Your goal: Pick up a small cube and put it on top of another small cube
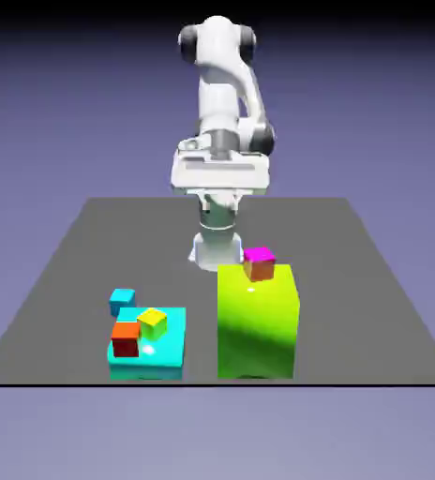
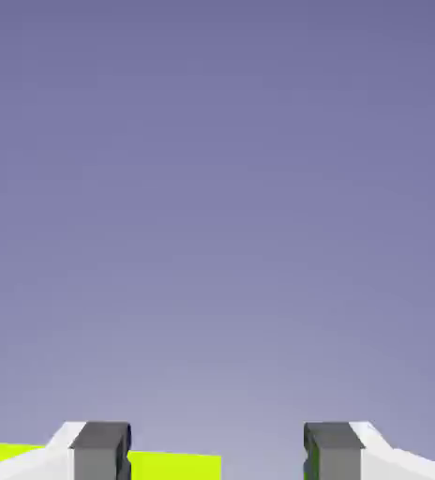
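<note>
Yellow-green surface [image 2: 176,466] (perhaps a block) behind pincer [image 2: 217,452].

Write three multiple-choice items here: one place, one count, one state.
1. Where is the magenta cube?
A) on the cyan block
B) on the green block
C) on the dark tabletop

2. How many small cubes sit on the cyan block?
A) one
B) two
C) three

3. How is the pincer?
A) open
B) shut
C) gripping a cube

1 B: it rests atop the green block.
2 B: red and yellow.
3 A: backdrop shows between its parted tips.
</note>
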